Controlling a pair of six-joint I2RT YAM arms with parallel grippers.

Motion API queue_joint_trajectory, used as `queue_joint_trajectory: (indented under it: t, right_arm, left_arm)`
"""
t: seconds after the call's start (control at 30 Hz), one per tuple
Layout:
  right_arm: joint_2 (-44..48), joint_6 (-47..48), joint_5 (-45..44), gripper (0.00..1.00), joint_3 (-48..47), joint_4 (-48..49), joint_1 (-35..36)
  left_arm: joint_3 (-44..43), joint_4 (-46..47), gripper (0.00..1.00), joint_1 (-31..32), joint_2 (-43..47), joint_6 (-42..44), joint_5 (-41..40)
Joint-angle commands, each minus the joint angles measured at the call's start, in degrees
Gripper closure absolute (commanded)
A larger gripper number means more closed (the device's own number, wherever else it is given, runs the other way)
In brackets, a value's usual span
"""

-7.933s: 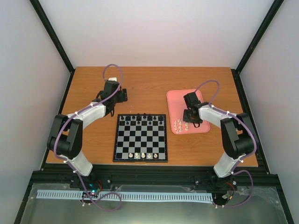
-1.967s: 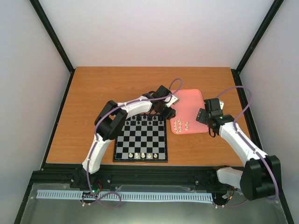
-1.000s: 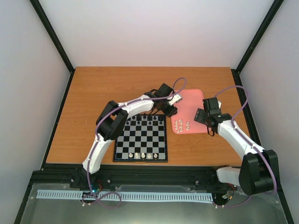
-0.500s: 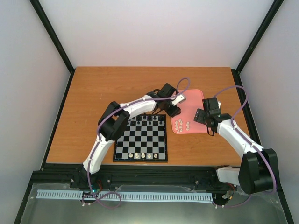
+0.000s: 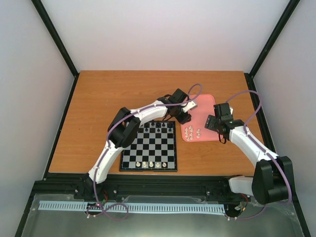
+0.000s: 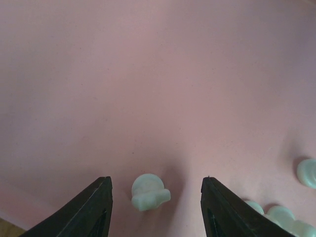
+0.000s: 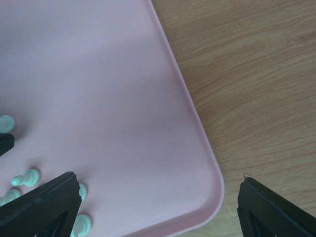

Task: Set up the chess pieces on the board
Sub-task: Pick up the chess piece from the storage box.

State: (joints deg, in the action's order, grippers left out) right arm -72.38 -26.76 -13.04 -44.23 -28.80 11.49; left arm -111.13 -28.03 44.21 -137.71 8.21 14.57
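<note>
The chess pieces [image 5: 191,132] are partly gathered on the pink tray [image 5: 206,104] beside the board [image 5: 148,148]. One piece [image 6: 149,191] is framed by the left gripper [image 6: 155,180], half open and empty, presumably for a pick. The right gripper [image 7: 159,177] is held open and empty, off to the side.

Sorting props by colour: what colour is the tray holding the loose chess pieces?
The tray is plain pink; clearest in the right wrist view.
</note>
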Motion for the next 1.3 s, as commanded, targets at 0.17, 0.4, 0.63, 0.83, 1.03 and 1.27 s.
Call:
queue_joint_trajectory:
  t: [0.17, 0.4, 0.63, 0.83, 1.03, 1.27]
  right_arm:
    - [-0.4, 0.4, -0.4, 0.00, -1.2, 0.9, -0.3]
    - [-1.0, 0.4, -0.1, 0.00, -1.1, 1.2, -0.2]
    - [-1.4, 0.5, 0.4, 0.00, -1.1, 1.4, -0.2]
    - [-1.9, 0.5, 0.6, 0.00, -1.3, 1.4, -0.3]
    - [-1.7, 0.4, 0.8, 0.00, -1.2, 1.5, -0.2]
    - [-0.8, 0.1, 1.1, 0.00, -0.8, 1.8, -0.2]
  left_arm:
    - [-2.7, -1.3, 0.52, 0.5, -0.5, 1.2, -0.3]
    - [-2.7, -0.9, 0.67, 0.5, -0.5, 0.9, -0.4]
    - [-2.4, -0.6, 0.74, 0.5, -0.3, 0.9, -0.8]
    - [-2.8, -0.3, 0.91, 0.5, -0.2, 0.6, -0.9]
    - [-2.7, -0.3, 0.99, 0.5, 0.3, 0.3, -1.5]
    - [-2.7, -0.2, 0.99, 0.5, 2.7, -0.2, -2.2]
